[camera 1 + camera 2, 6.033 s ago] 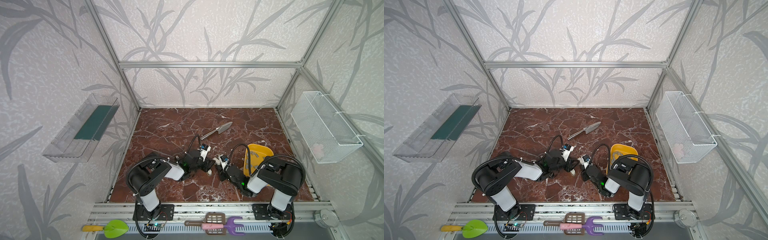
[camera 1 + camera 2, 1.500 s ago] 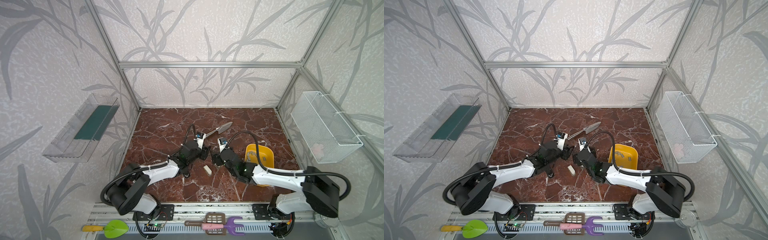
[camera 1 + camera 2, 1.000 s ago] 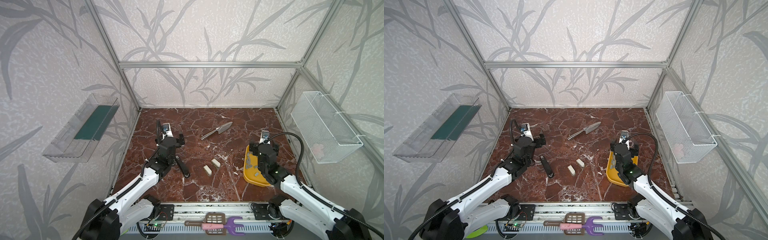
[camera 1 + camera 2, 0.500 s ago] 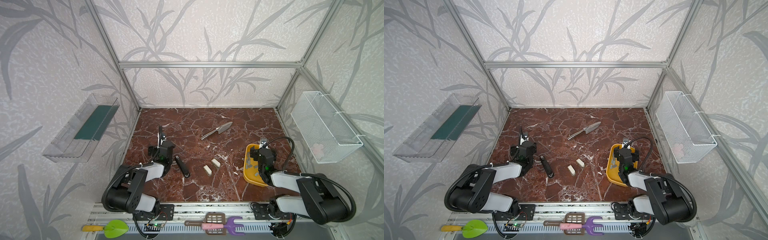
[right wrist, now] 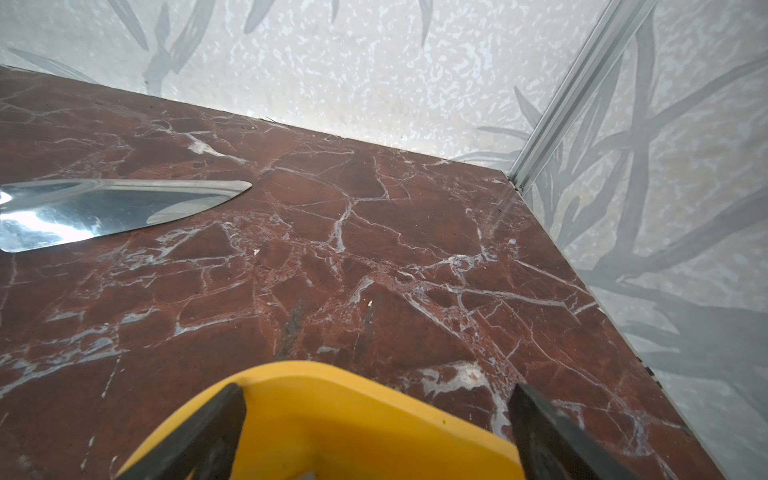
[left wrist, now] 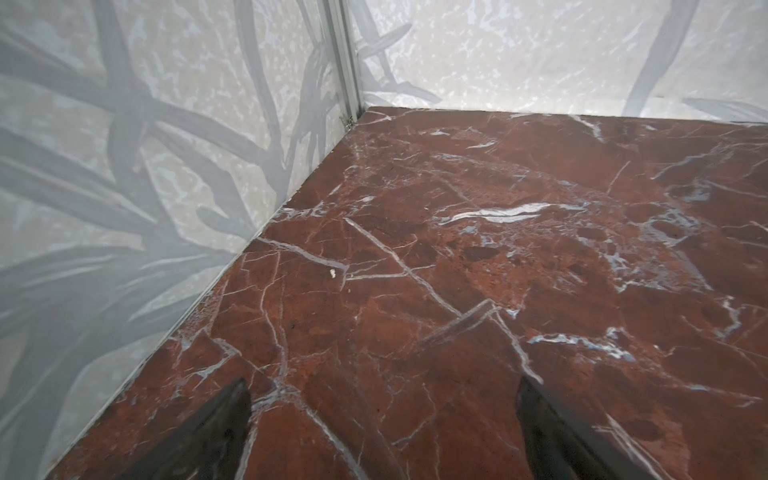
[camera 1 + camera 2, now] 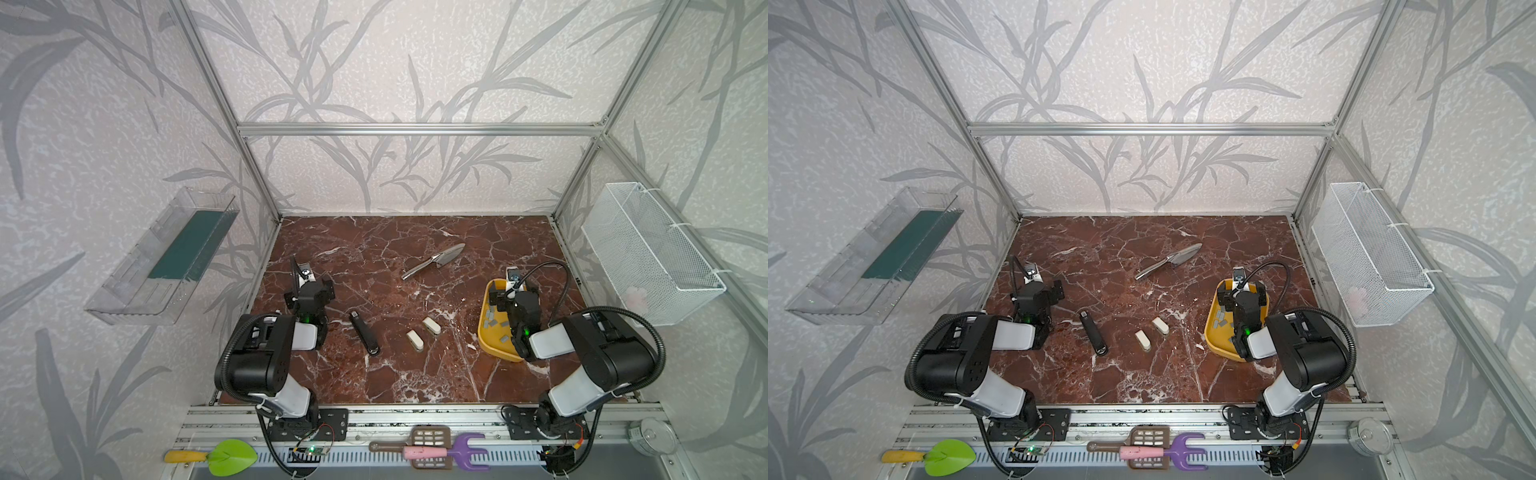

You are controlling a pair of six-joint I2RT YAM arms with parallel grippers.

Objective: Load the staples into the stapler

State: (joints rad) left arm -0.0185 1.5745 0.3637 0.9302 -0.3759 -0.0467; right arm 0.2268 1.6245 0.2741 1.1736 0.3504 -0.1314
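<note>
While our left claw (image 7: 309, 291) and right claw (image 7: 514, 294) both gape wide, the right one hiding some staples (image 7: 492, 321) in the yellow tray (image 7: 494, 351) at right, we count one black stapler (image 7: 365, 338), two white blocks (image 7: 414, 340), one trowel (image 7: 436, 261).

bare floor (image 7: 374, 382) in front, stapler (image 7: 364, 332), trowel (image 7: 434, 261), tray (image 7: 483, 332) beyond

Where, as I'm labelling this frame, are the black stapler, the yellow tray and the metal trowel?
black stapler (image 7: 365, 334): in a top view, mid-body.
yellow tray (image 7: 491, 349): in a top view, bare near corner.
metal trowel (image 7: 449, 255): in a top view, blade.
</note>
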